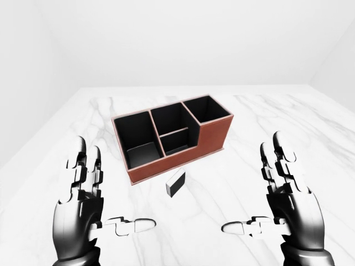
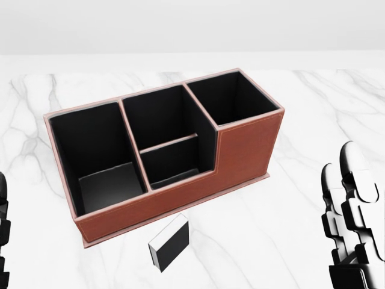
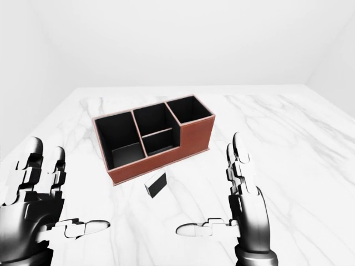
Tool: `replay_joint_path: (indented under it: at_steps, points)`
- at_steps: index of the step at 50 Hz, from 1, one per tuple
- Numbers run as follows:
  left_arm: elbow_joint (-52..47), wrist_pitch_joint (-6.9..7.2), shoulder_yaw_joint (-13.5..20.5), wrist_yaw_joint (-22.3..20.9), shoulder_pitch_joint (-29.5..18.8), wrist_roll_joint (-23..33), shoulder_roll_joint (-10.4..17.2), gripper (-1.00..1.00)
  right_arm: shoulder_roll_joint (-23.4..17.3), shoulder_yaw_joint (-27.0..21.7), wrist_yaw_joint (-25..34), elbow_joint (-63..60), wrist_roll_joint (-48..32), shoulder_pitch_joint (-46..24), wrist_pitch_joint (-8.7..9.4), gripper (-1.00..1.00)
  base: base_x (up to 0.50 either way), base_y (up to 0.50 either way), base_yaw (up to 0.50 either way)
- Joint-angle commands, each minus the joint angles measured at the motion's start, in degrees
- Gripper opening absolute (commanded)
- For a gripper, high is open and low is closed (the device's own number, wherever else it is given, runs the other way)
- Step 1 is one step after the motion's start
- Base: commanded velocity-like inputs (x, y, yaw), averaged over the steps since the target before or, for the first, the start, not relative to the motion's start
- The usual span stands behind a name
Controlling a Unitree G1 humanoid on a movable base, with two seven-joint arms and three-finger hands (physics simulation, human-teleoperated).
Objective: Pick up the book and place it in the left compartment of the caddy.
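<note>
The caddy (image 1: 206, 137) is reddish-brown with black insides and stands mid-table, turned at an angle. Its left compartment (image 2: 111, 185) is open at the top with nothing in it. The book (image 2: 169, 242) is small and black with a white page edge; it lies on the marble just below the caddy's near wall, apart from it. My left hand (image 1: 115, 185) is open at the lower left of the left-eye view, fingers up, thumb pointing inward. My right hand (image 1: 250, 185) is open at the lower right in the same pose. Neither hand touches the book, which lies between and above them.
The caddy also has a middle section (image 2: 165, 141) split in two and a taller right compartment (image 2: 231, 99), both holding nothing. The white marble table (image 1: 277, 116) stretches out on all sides. Pale walls stand behind it.
</note>
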Motion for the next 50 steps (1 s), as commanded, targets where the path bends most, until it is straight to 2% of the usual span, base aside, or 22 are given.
replay_joint_path:
  at_steps: [1,7,20,22,25,26,29,31,33,34,35,36,38,39,41,43,44,46,48,50]
  points:
    - [0.1,0.54,-0.3,0.1,0.2,-0.1,0.3,1.00,-0.3,0.2,0.0,0.1,0.4,0.1,-0.19,1.00,0.50,0.00,0.00]
    - [0.3,0.64,-0.6,0.4,0.0,0.3,0.4,1.00,-0.4,0.7,-0.3,-0.6,-0.5,0.2,0.50,1.00,0.50,0.00,0.00]
    - [0.1,0.42,-1.8,1.2,0.6,1.4,1.1,1.00,-1.0,1.3,-1.1,-0.7,-1.0,0.3,0.22,1.00,0.50,0.00,0.00]
    - [0.5,0.46,-2.1,1.3,0.6,1.5,1.4,1.00,-1.0,1.0,-1.2,-0.5,-0.7,0.7,-0.65,1.00,0.50,0.00,0.00]
    - [0.5,-0.29,-3.1,1.6,1.6,2.5,1.8,1.00,-0.7,0.4,-1.3,-0.3,-0.1,2.1,-4.18,1.00,0.50,0.00,0.00]
    - [0.1,-0.15,-3.5,1.9,1.8,2.7,1.9,1.00,-0.6,0.2,-1.1,-0.3,0.6,2.3,-4.48,1.00,0.50,0.00,0.00]
    - [-0.8,-0.01,-4.9,2.9,2.5,3.8,2.4,1.00,-0.5,0.0,-0.8,0.3,0.5,1.8,-3.93,1.00,0.50,0.00,0.00]
    - [-1.6,0.74,-6.8,4.3,3.0,6.0,3.1,1.00,-0.3,0.0,-0.8,0.6,0.4,1.5,-4.24,1.00,0.50,0.00,0.00]
    - [-1.6,2.04,-8.8,7.0,3.1,10.9,4.2,1.00,-0.3,0.5,-0.9,0.8,-0.3,1.1,-3.83,1.00,0.50,0.00,0.00]
    - [-1.6,2.72,-9.4,8.4,3.0,12.4,4.6,1.00,-0.4,0.9,-1.1,1.0,-0.7,1.2,-4.37,1.00,0.35,0.00,0.00]
    - [-1.7,4.55,-10.0,9.3,2.6,13.5,5.1,1.00,-0.7,1.1,-1.1,1.1,-1.0,1.4,-5.43,1.00,0.00,0.00,0.00]
    - [-1.6,6.75,-10.7,10.5,2.1,15.2,5.3,1.00,-0.8,1.2,-1.3,0.9,-0.9,1.4,-4.97,1.00,0.00,0.00,0.00]
    - [-1.2,6.75,-11.4,14.3,1.4,16.2,4.9,1.00,-1.0,1.4,-1.5,0.9,-1.1,1.5,-5.22,1.00,0.00,0.00,0.00]
    - [-0.9,6.75,-12.3,16.4,0.7,17.0,4.8,1.00,-1.1,1.4,-1.6,0.9,-0.9,1.5,-5.39,1.00,0.00,0.00,0.00]
    - [-1.1,6.75,-15.9,17.2,-0.7,18.5,7.2,1.00,-1.2,1.4,-1.7,0.9,-0.8,1.4,-5.40,1.00,0.00,0.00,0.00]
    - [-1.6,6.75,-21.3,19.3,-1.6,21.4,9.6,1.00,-1.3,1.3,-1.7,1.2,-0.6,1.3,-5.40,1.00,0.00,0.00,0.00]
    - [-2.2,6.75,-25.9,20.5,-2.5,23.8,10.7,1.00,-1.2,1.3,-1.7,1.3,-0.6,1.1,-5.25,1.00,0.00,0.00,0.00]
    - [-3.1,6.75,-31.5,22.7,-4.9,26.0,13.1,1.00,-1.2,1.3,-1.7,1.3,-0.5,1.2,-5.25,1.00,0.00,0.00,0.00]
    - [-2.9,6.75,-36.9,24.6,-7.8,28.1,14.5,1.00,-1.2,1.2,-1.7,1.3,-0.3,1.3,-5.26,1.00,0.00,0.00,0.00]
    - [-2.2,6.75,-40.8,26.3,-10.6,29.7,15.2,1.00,-1.1,1.0,-1.6,1.3,-0.1,1.3,-5.31,1.00,0.00,0.00,0.00]
